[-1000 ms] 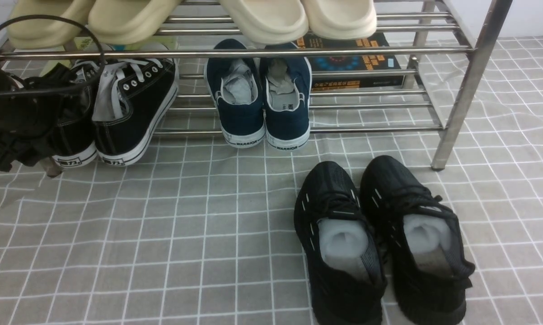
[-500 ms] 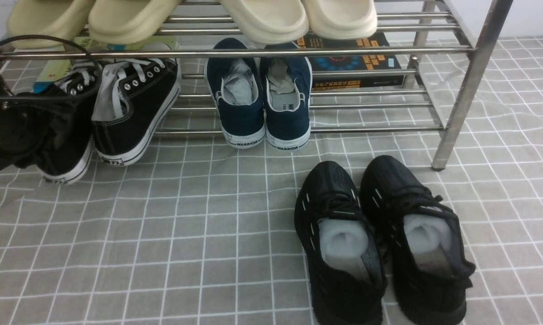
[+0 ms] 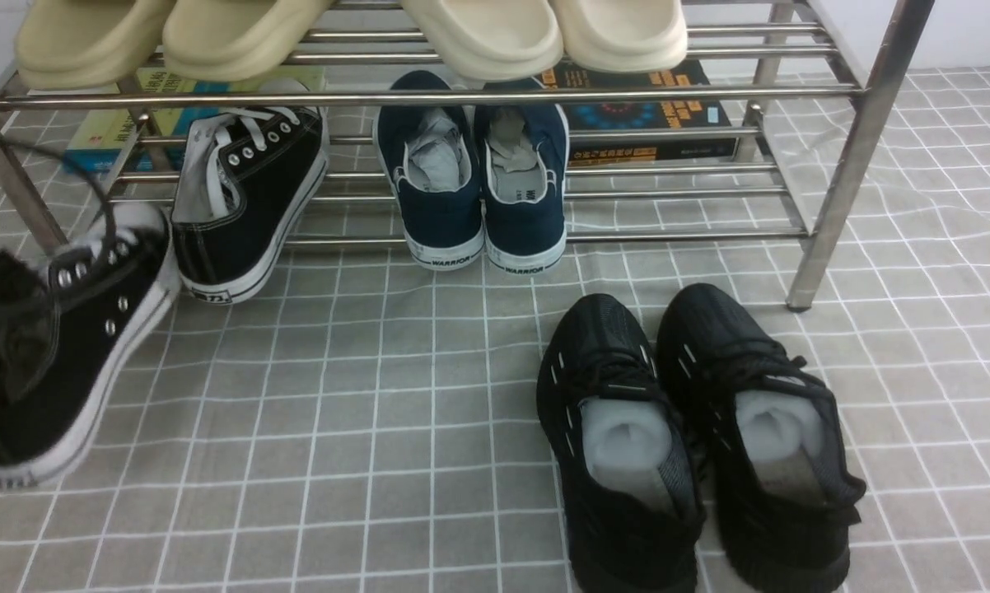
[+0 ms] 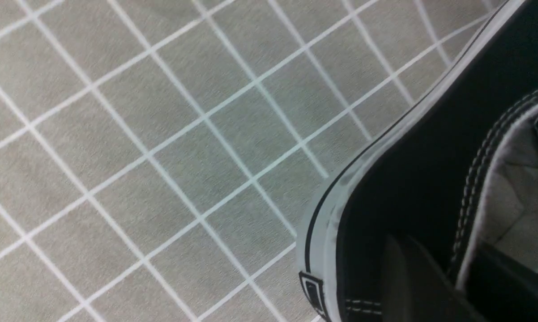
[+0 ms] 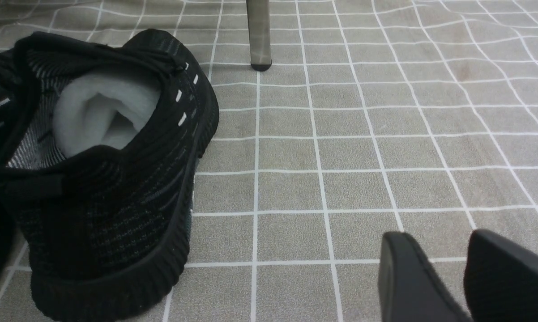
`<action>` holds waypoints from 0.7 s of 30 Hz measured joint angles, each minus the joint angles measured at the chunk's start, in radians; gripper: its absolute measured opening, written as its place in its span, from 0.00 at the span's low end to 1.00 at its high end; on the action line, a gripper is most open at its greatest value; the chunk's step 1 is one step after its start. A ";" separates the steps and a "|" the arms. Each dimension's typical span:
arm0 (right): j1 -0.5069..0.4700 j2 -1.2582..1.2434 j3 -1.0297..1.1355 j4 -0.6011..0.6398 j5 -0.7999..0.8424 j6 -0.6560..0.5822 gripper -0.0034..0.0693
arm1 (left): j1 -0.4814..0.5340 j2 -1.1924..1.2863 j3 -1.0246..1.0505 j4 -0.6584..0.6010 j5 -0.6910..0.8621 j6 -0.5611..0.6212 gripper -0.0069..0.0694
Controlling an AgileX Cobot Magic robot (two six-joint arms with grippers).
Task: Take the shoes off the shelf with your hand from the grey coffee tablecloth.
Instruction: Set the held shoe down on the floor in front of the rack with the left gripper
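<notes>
Left jaws pinch the heel wall of one sneaker [image 3: 67,354], at 8 o'clock, clear of the shelf [image 3: 841,165] — its mate [image 3: 248,206] sits at 10 o'clock on the lower tier. Right jaws gape, empty. Set it level on the tablecloth [image 3: 338,412] before releasing.

The left gripper [image 4: 448,286] hangs low at the near left edge, its fingers [image 4: 403,277] clamped on the heel wall of a black sneaker [image 3: 100,321], one outside and one inside. The right gripper [image 5: 461,273] hovers low, fingers [image 5: 403,277] apart and empty.

Black shoes [image 3: 248,198], white soles; grey tablecloth [image 3: 363,395], white grid.
</notes>
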 joint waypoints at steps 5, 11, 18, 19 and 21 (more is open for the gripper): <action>0.000 0.000 0.000 0.000 0.000 0.000 0.36 | 0.000 -0.034 0.173 -0.006 -0.133 -0.053 0.22; 0.000 0.000 0.000 0.000 0.000 0.000 0.37 | 0.000 -0.024 0.249 -0.006 -0.193 -0.015 0.24; 0.000 0.000 0.000 0.000 0.000 0.000 0.37 | 0.000 -0.055 0.201 -0.017 -0.123 0.046 0.50; 0.000 0.000 0.000 0.000 0.000 0.000 0.37 | 0.000 -0.063 0.180 -0.020 -0.098 0.063 0.54; 0.000 0.000 0.000 0.000 0.000 0.000 0.37 | 0.000 -0.072 0.117 -0.036 -0.024 0.111 0.62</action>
